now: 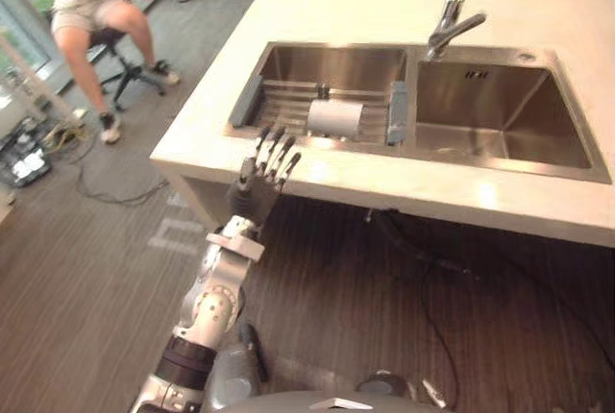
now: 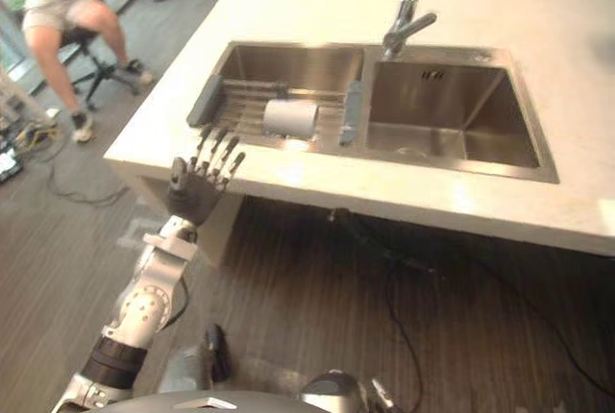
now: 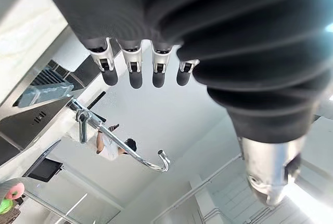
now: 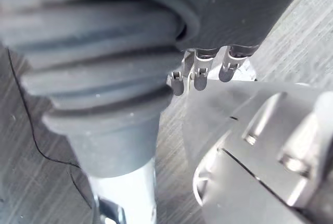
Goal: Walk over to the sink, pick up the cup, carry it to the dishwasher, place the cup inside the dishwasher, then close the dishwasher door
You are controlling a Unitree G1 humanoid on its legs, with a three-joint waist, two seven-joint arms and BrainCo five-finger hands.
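A white cup (image 1: 334,117) lies on its side on a drying rack (image 1: 283,96) across the left basin of the steel double sink (image 1: 509,168). My left hand (image 1: 266,175) is raised in front of the counter's front edge, a short way below and left of the cup. It is open with straight fingers and touches nothing. In the left wrist view its fingers (image 3: 135,70) point past the sink towards the faucet (image 3: 122,146). My right hand (image 4: 200,75) hangs low over the floor, fingers relaxed and empty.
A pale stone counter (image 1: 365,0) holds the sink, with a tall faucet (image 1: 452,19) between the basins. A person (image 1: 91,0) sits on a chair at the back left. Cables lie on the dark wood floor (image 1: 77,269) under the counter.
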